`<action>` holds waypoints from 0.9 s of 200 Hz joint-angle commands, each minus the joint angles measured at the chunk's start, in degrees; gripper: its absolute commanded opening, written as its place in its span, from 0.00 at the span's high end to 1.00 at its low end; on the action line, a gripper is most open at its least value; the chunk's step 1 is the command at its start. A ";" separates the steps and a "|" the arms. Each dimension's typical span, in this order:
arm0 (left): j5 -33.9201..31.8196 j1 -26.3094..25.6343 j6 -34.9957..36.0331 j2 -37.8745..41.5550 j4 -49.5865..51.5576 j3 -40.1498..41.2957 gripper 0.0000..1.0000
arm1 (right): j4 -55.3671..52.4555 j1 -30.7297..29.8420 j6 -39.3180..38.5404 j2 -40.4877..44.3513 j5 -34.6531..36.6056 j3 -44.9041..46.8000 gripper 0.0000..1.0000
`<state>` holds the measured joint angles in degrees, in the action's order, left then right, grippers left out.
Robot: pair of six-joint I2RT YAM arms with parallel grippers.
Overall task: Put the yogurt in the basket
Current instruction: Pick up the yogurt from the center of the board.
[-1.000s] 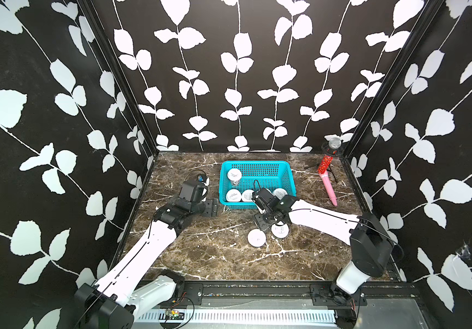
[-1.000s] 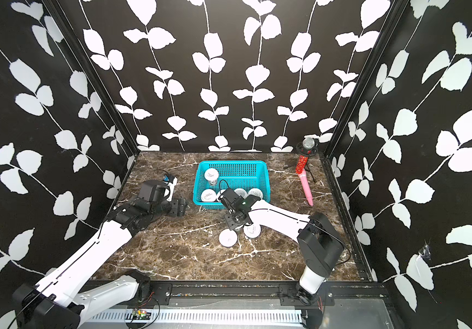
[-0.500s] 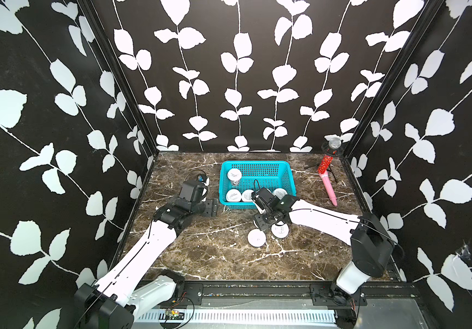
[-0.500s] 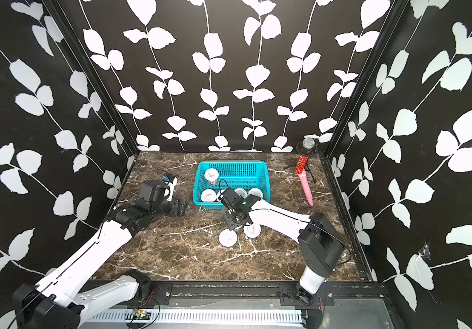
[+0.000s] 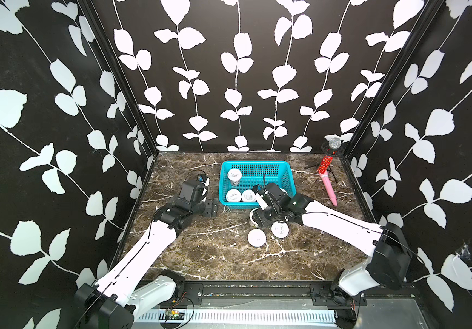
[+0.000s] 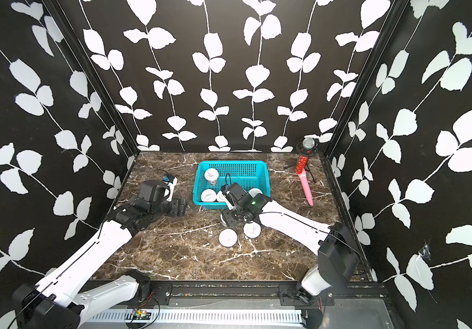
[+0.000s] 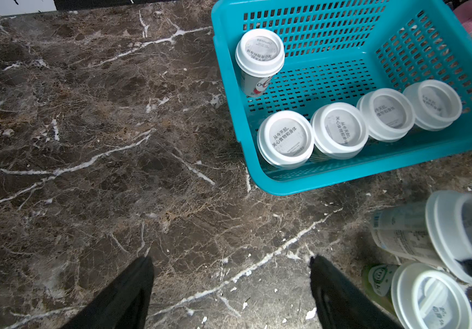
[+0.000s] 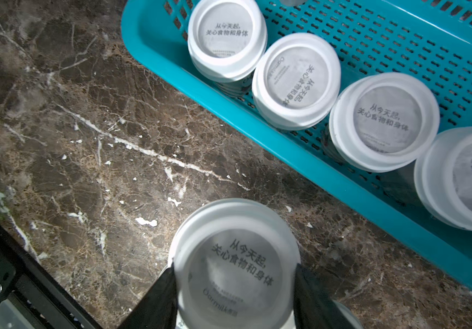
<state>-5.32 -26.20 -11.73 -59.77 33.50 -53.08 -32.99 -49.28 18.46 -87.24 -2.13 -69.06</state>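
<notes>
The turquoise basket (image 5: 257, 164) (image 6: 233, 163) stands at the back middle of the marble table. Several white-lidded yogurt cups (image 7: 285, 138) (image 8: 296, 80) stand inside it, most in a row along its front wall. My right gripper (image 5: 260, 218) (image 8: 234, 273) is just in front of the basket, shut on one yogurt cup (image 8: 234, 265), with a finger pressed against each side of its lid. Two more yogurt cups (image 5: 256, 237) (image 5: 280, 229) stand on the table beside it. My left gripper (image 5: 211, 207) (image 7: 230, 262) hangs open over bare marble left of the basket.
A pink microphone with a red glitter band and a silver head (image 5: 327, 182) leans at the back right, propped on a small black stand. Black leaf-patterned walls close in three sides. A black rail (image 5: 257, 286) runs along the front edge.
The right gripper's jaws have drawn in slightly around the cup. Only the right arm has visibly moved.
</notes>
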 commanded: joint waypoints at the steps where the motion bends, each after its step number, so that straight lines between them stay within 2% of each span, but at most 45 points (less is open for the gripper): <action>1: 0.14 0.27 0.74 0.96 0.96 0.17 0.14 | 2.81 0.88 -0.65 2.55 -3.27 -1.16 0.45; 49: 0.03 0.26 0.81 1.01 1.04 0.17 0.14 | 4.92 3.86 -0.48 4.70 -7.79 -2.59 0.45; 94: -0.04 0.27 0.91 1.00 1.04 0.17 0.14 | 5.75 6.61 -1.19 4.39 -9.26 -7.43 0.45; 141: -0.20 0.36 0.92 1.17 1.04 0.17 0.14 | 5.07 10.63 -1.93 0.14 -8.53 -14.87 0.45; 180: 0.00 0.36 0.83 1.09 0.90 0.20 0.14 | 3.03 13.53 -2.89 -6.62 -7.68 -22.72 0.45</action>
<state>-5.34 -26.20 -11.38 -59.77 33.50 -53.08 -29.28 -37.17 16.91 -89.89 -10.63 -86.65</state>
